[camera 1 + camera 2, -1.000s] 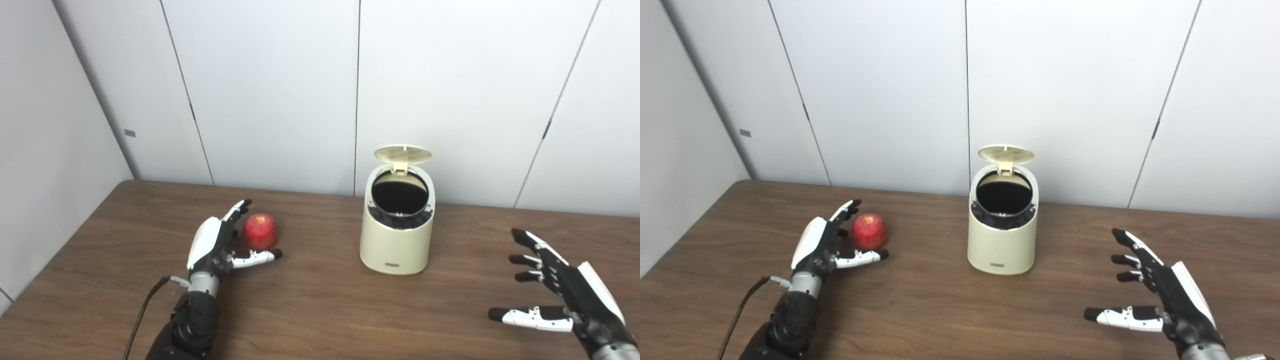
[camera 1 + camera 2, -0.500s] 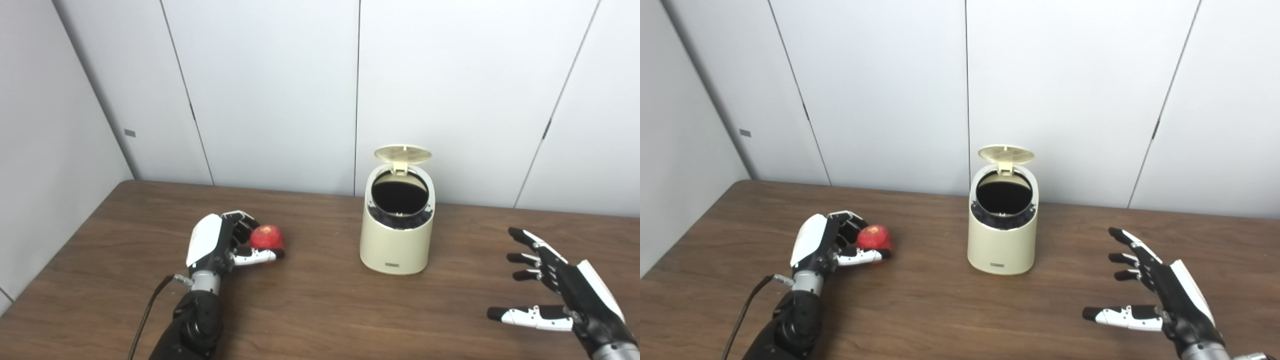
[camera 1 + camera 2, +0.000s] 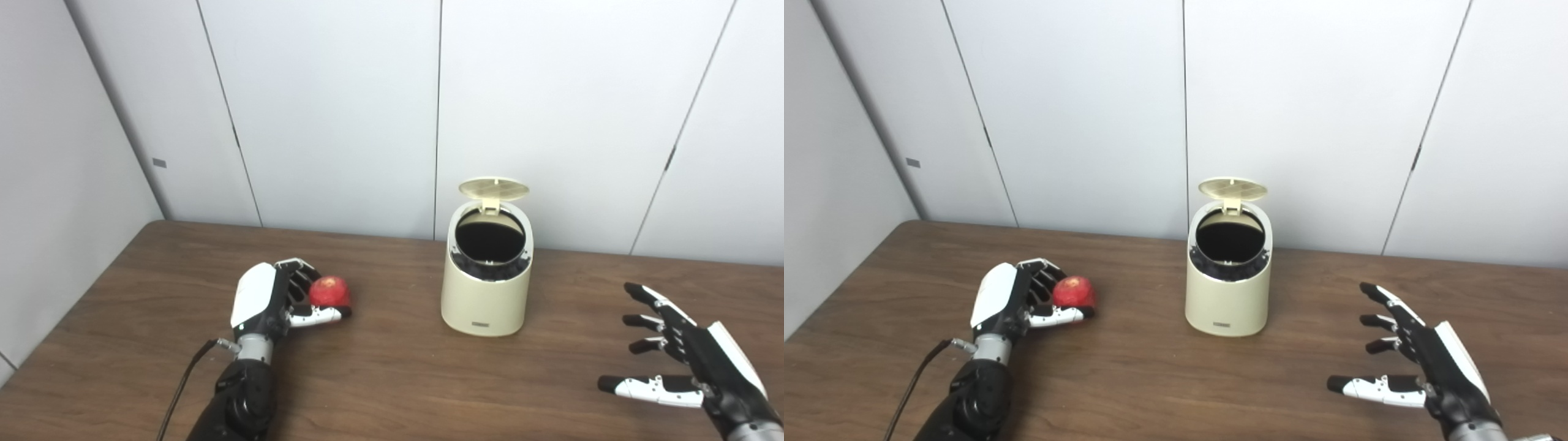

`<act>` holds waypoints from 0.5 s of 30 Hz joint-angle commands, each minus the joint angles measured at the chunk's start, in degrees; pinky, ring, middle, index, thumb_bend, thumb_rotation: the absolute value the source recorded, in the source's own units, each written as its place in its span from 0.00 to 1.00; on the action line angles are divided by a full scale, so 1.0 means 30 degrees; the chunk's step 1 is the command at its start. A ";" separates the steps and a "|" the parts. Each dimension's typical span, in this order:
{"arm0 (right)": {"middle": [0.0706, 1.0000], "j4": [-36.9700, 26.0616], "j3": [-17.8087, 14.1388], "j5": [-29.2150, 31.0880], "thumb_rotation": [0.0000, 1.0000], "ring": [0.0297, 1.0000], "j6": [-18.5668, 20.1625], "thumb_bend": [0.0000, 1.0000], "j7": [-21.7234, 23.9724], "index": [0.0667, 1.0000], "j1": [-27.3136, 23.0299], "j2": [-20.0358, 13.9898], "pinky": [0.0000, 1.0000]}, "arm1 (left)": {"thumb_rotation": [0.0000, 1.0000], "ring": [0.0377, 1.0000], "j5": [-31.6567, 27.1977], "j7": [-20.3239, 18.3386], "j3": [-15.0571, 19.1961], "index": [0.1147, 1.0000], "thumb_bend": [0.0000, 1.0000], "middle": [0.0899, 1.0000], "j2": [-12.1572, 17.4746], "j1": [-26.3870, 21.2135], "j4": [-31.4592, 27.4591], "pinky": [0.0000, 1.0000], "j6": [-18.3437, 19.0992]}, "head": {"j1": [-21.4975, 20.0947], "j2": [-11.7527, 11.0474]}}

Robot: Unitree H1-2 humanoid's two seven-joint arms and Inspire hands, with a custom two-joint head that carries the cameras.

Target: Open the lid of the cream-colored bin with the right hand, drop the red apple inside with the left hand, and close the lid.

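Gripping the small round red apple (image 3: 329, 290) in the left robot hand (image 3: 269, 297), fingers curled around its left and far side, thumb tucked under its near side, low at the left of the dark brown wooden tabletop (image 3: 392, 373). Appears barely raised, if at all; cannot tell whether the fruit has left the wood. Wrapped this way, most likely, to cup the apple from both sides and stop it rolling out during the carry.

Standing well to the right of the apple, near the back edge: the cream-coloured rounded plastic bin (image 3: 486, 288), upright, its round lid (image 3: 493, 188) flipped up on the rear hinge and leaning back toward the white panelled wall (image 3: 331, 110). Dark round mouth fully exposed and tilted toward the robot, so ready for a drop from above. Opening step judged done; closing not yet.

Hovering at the lower right, well apart from the bin: the right robot hand (image 3: 686, 361), holding nothing, fingers spread wide, thumb stretched out to the left. Kept off to the side, probably to leave the path to the mouth free and to wait for the lid.

As for the apple: glossy, red with a paler yellowish patch on top, partly hidden behind dark fingers. Smooth, firm and round, so apt to slip if the grasp loosens. Small enough, by eye, for the bin's mouth.
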 commanded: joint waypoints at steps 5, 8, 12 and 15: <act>0.89 0.0494 0.0196 -0.0442 0.11 0.77 -0.1732 0.71 -0.0749 0.86 -0.0446 0.0098 0.61 | 0.00 0.34 0.0611 0.1534 0.0017 0.44 0.52 0.37 -0.0185 -0.0746 -0.2416 0.25 -0.1948 | -0.0766 -0.0306; 0.89 0.0914 0.0296 -0.0543 0.13 0.77 -0.2074 0.72 -0.0956 0.86 -0.0532 0.0240 0.62 | 0.00 0.35 0.0556 0.1191 -0.0049 0.44 0.52 0.37 -0.0385 -0.0988 -0.3887 0.25 -0.2130 | -0.1314 -0.0512; 0.89 0.1104 0.0436 -0.0921 0.17 0.78 -0.2124 0.72 -0.1068 0.87 -0.0587 0.0357 0.63 | 0.00 0.33 0.0398 0.0617 -0.0191 0.44 0.52 0.38 -0.0668 -0.1453 -0.5516 0.25 -0.2590 | -0.1651 -0.0764; 0.90 0.1140 0.0503 -0.1079 0.18 0.79 -0.1968 0.72 -0.1151 0.87 -0.0602 0.0545 0.64 | 0.00 0.32 0.0463 0.0248 -0.0289 0.44 0.52 0.37 -0.0951 -0.1677 -0.6385 0.25 -0.2643 | -0.1989 -0.0963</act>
